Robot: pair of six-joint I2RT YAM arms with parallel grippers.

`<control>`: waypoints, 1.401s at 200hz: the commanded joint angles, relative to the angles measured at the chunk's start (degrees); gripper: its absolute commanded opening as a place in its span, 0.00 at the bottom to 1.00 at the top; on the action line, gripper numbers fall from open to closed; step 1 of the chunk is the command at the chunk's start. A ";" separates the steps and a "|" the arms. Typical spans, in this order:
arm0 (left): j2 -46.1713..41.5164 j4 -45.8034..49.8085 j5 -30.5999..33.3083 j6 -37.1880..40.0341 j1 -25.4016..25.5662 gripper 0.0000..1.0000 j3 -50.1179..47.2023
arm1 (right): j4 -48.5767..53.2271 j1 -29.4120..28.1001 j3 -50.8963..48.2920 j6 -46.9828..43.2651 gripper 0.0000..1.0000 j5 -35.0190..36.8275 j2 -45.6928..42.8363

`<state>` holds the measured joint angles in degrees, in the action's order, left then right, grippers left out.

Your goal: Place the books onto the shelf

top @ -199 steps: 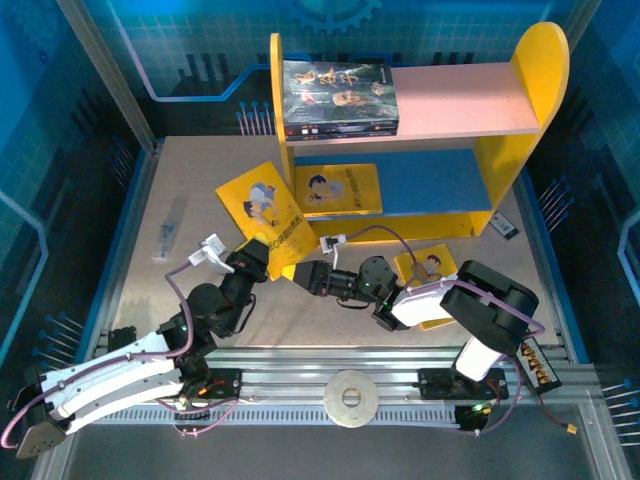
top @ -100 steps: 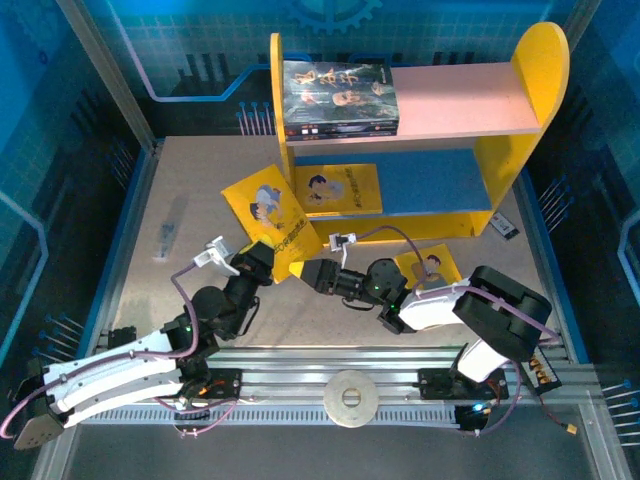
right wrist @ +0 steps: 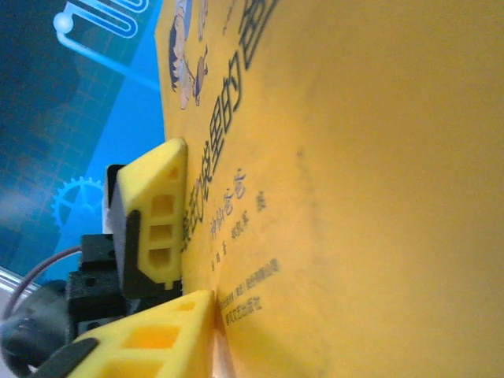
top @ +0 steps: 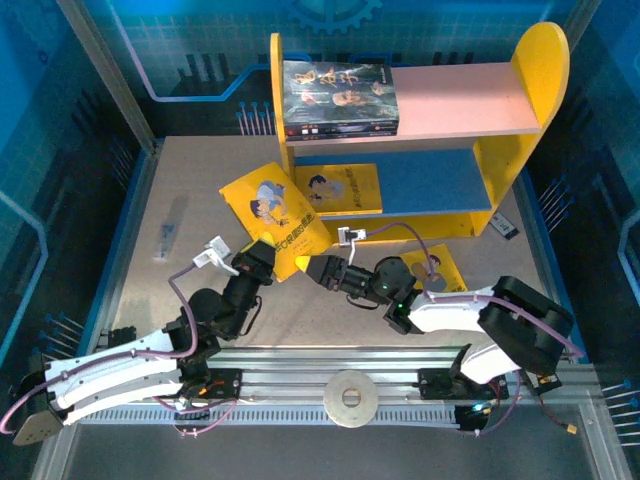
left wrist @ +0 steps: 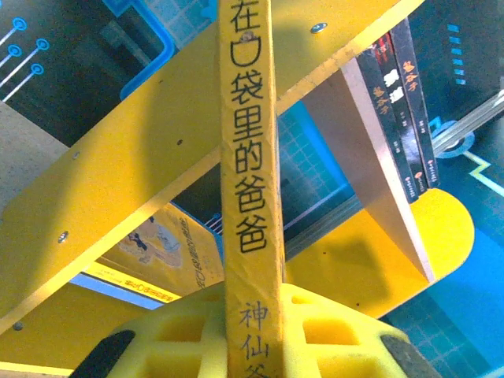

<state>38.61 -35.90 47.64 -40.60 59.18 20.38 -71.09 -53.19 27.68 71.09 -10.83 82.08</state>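
Chinese lettering on the yellow book [left wrist: 248, 157] and the dark books [left wrist: 398, 102]

Left wrist view: the yellow book's spine reads 在口袋里的爸爸 in black, with 神仙 in smaller print lower down. The dark books on the shelf [left wrist: 142, 157] carry yellow and white characters on their spines, too small to make out. Right wrist view: the yellow cover [right wrist: 354, 197] shows part of the same title, 袋里的, lying sideways, and blurred small print beneath it
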 commanded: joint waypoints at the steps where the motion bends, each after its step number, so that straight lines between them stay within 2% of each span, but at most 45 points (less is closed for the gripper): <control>1: 0.57 -2.27 0.19 0.75 0.23 0.00 -0.26 | 1.88 0.31 -0.27 -4.51 0.27 2.82 -4.09; 24: 1.11 -1.85 -0.26 0.35 0.24 0.00 -0.12 | 4.04 0.30 -0.43 -6.40 0.19 3.00 -6.15; 39: 1.03 -1.12 -0.33 -0.01 0.28 0.07 -0.17 | 5.62 0.36 -0.69 -7.98 0.15 3.09 -7.58; 67: -0.46 0.97 0.39 -0.38 0.24 0.22 -0.63 | 11.18 0.37 -1.46 -11.85 0.11 3.27 -12.30; 88: -2.61 3.60 1.09 0.14 0.23 0.39 -0.85 | 18.27 0.95 -1.56 -15.89 0.11 1.67 -17.80; 118: -7.81 11.58 2.10 2.05 0.15 0.57 -0.02 | 34.52 2.66 -0.76 -21.97 0.10 -2.21 -27.89; 144: -11.56 27.64 2.72 2.04 -0.52 0.60 5.16 | 51.11 5.51 0.62 -26.67 0.10 -5.85 -37.78; 170: -10.52 45.52 0.26 1.84 -2.83 0.62 14.20 | 68.43 9.37 3.88 -31.50 0.10 -10.70 -44.99; 192: -7.48 56.23 -5.46 3.83 -6.20 0.63 21.63 | 81.67 13.06 7.36 -36.46 0.10 -14.05 -47.30; 216: -3.05 65.26 -14.15 6.40 -11.75 0.62 29.23 | 87.26 16.83 8.68 -38.82 0.10 -18.21 -47.59; 250: 4.15 70.72 -32.33 13.17 -20.64 0.63 37.28 | 89.89 20.10 10.04 -41.46 0.10 -25.32 -43.95; 280: 9.78 70.86 -47.14 19.09 -28.07 0.67 38.60 | 92.01 20.92 12.31 -44.54 0.10 -28.21 -41.38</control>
<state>44.82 30.35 18.09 -28.84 36.32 57.43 20.62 -33.26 35.07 31.70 -32.75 40.21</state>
